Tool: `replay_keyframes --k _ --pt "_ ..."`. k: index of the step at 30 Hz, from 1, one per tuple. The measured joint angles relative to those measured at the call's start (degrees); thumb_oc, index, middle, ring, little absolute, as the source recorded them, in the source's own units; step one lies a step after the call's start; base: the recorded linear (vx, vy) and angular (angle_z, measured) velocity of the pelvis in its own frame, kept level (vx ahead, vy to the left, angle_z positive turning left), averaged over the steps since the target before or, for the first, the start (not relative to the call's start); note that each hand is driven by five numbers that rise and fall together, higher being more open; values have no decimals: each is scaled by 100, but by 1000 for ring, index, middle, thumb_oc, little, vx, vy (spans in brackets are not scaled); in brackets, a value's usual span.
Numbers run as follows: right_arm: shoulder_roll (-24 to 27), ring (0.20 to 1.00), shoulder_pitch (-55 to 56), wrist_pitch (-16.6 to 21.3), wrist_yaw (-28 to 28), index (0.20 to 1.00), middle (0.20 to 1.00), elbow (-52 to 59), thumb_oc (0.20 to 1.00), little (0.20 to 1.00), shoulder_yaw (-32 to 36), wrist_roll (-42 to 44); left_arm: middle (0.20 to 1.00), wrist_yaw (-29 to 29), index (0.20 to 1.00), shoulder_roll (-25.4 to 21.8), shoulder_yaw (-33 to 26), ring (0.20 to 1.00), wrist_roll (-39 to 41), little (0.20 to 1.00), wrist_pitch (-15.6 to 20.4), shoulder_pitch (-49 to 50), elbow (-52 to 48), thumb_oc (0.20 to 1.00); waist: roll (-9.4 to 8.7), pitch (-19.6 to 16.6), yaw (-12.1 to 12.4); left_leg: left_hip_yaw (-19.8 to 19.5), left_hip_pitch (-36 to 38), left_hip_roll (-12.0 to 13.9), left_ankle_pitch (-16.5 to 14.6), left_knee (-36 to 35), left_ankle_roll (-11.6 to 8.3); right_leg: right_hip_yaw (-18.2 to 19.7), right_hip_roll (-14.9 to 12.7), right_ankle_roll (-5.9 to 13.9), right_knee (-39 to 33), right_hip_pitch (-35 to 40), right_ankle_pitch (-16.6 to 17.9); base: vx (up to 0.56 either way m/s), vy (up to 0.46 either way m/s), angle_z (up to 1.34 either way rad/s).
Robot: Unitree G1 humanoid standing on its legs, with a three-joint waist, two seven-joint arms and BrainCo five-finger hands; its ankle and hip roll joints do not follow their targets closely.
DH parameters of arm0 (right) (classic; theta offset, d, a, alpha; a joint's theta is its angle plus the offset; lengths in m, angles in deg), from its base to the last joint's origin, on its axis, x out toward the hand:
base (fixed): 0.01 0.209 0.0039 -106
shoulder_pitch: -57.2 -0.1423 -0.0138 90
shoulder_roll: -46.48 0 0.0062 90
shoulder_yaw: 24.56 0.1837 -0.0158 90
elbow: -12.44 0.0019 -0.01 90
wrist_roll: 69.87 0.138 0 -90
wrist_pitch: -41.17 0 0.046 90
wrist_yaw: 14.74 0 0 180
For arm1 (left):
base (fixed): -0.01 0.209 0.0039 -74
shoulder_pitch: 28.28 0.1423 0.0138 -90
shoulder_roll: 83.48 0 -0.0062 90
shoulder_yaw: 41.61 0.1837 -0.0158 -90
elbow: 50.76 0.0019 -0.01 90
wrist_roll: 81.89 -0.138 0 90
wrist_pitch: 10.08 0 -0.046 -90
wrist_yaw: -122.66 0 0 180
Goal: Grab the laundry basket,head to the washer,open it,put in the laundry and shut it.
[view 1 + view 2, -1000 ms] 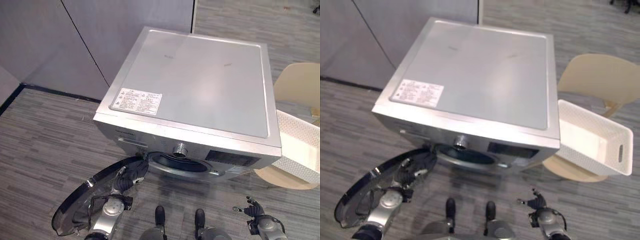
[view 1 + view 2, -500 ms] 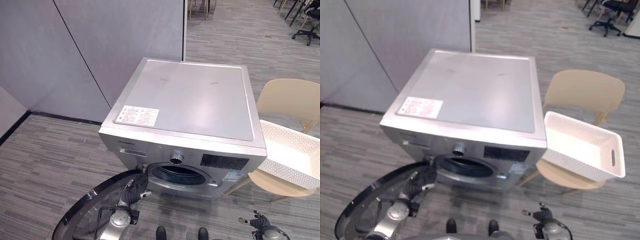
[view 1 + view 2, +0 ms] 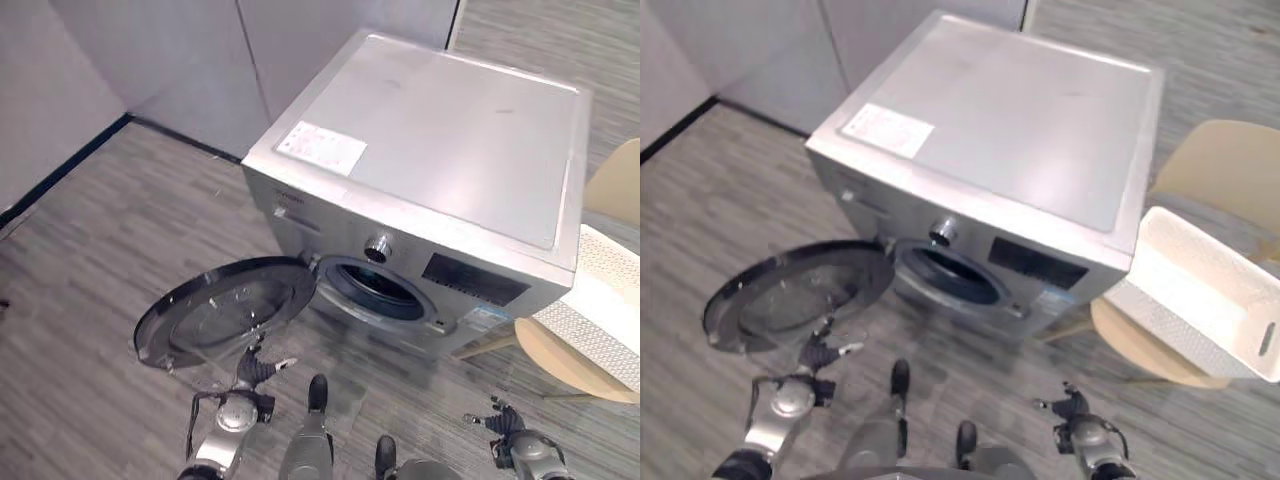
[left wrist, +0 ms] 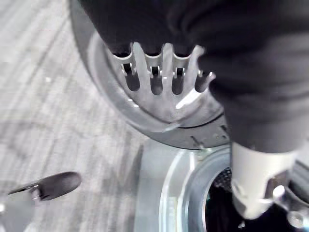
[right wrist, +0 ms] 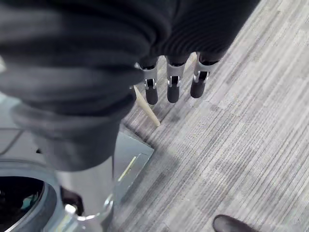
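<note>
Left eye view: the washer (image 3: 440, 140) stands against a grey wall, its round door (image 3: 225, 310) swung wide to the robot's left and lying low over the floor (image 3: 90, 260). The drum opening (image 3: 380, 290) is dark; what is inside cannot be made out from above. In the left wrist view a dark patch shows past the drum's rim, too murky to name.

The laundry basket (image 3: 1210, 300), white and perforated, sits on a beige chair (image 3: 1220, 180) just beside the washer's right side. It is cut off at the right edge in the left eye view; in the right eye view its inner wall looks bare, though the bottom is hidden by the near rim (contents cannot be told).

The left robot hand (image 3: 255, 368) hangs low, just beside the near edge of the open door, not clearly touching it. Its own wrist view shows the fingers (image 4: 159, 72) straight in a row, spread over the door's glass, grasping nothing.

The right robot hand (image 3: 1070, 405) hangs low at the right, over bare floor, well apart from washer and basket. Its wrist view shows the fingers (image 5: 173, 87) extended and loose, released, with a chair leg (image 5: 145, 111) past them.
</note>
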Motion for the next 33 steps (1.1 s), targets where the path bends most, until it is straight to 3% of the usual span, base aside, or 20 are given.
replay_keyframes --k 2,3,4,7,9,13,14,16,19,23,25,33 --pt "-16 1000 48 6 31 1000 1000 9 1000 1000 44 2 1000 21 1000 -87 17 1000 -1 1000 -1 43 -74 1000 -261 -13 -45 41 -133 -218 -123 672 75 -149 -275 -21 -170 -15 113 -136 137 59" --pt "20 1000 88 5 38 1000 1000 -5 1000 1000 107 2 1000 30 1000 -78 8 1000 -4 1000 9 30 -138 1000 -319 -20 -81 68 -72 -229 -240 989 7 -201 -378 -17 -236 -54 214 -32 238 73" --pt "43 1000 64 -13 42 1000 1000 -87 1000 1000 232 -1 1000 30 1000 -136 -36 1000 -18 1000 9 13 -683 1000 -235 -25 -302 -19 336 -213 -587 1244 14 -360 -433 118 -452 -11 392 85 338 56" --pt "48 1000 90 -24 10 1000 1000 -138 1000 1000 362 0 1000 34 1000 -230 -17 1000 -141 1000 48 -450 -1064 1000 -5 -67 -388 13 1234 -147 -540 193 -13 -446 -373 220 -467 6 458 82 185 32" --pt "57 1000 87 -18 11 1000 1000 -160 1000 1000 441 -1 1000 -24 1000 -414 -42 1000 -323 1000 85 -861 -1076 1000 147 -139 -510 19 1432 -147 -414 -216 96 -542 -327 276 -428 -33 484 92 213 26" --pt "37 1000 80 21 -86 1000 1000 -180 1000 1000 188 -22 1000 -235 1000 -1464 204 1000 -962 1000 65 -1952 -889 1000 70 -185 -592 31 1556 -346 -441 -453 259 -449 -517 539 -338 -152 555 75 159 0" --pt "28 1000 155 34 -120 1000 1000 -159 1000 1000 89 -28 1000 -395 1000 -1864 174 1000 -1126 1000 69 -2275 -760 1000 54 -293 -639 100 1513 -473 -448 -457 368 -338 -641 696 -328 -240 580 109 225 -26" --pt "30 1000 330 41 -123 1000 1000 3 1000 1000 -15 -29 1000 -528 1000 -2142 169 1000 -1221 1000 71 -2513 -368 1000 52 -446 -642 257 1485 -563 -426 -493 404 -178 -732 785 -334 -351 668 38 105 -34" --pt "22 1000 483 33 -192 1000 1000 -5 1000 1000 -59 -31 1000 -645 1000 -2154 295 1000 -1359 1000 88 -2686 274 1000 24 -486 -683 363 1476 -647 -421 -494 412 -63 -798 911 -504 -350 779 12 95 -18" --pt "47 1000 415 25 -268 1000 1000 27 1000 1000 -316 -203 1000 -473 1000 -2275 936 1000 -1411 1000 -7 -3208 2575 1000 -101 -637 -895 548 1234 -631 -385 -502 468 135 -732 895 -824 -525 1081 3 70 -28" --pt "79 1000 358 7 -317 1000 1000 10 1000 1000 -420 -218 1000 -358 1000 -2269 1009 1000 -1411 1000 -13 -3253 3089 1000 -163 -659 -931 647 1122 -621 -365 -501 498 219 -706 881 -875 -663 1185 18 40 -24" --pt "106 1000 382 -10 -353 1000 1000 -86 1000 1000 -444 -238 1000 -138 1000 -1936 724 1000 -1386 1000 -64 -2895 2948 1000 -218 -672 -930 790 1135 -564 -359 -506 507 341 -644 873 -1020 -637 1280 25 25 -9"
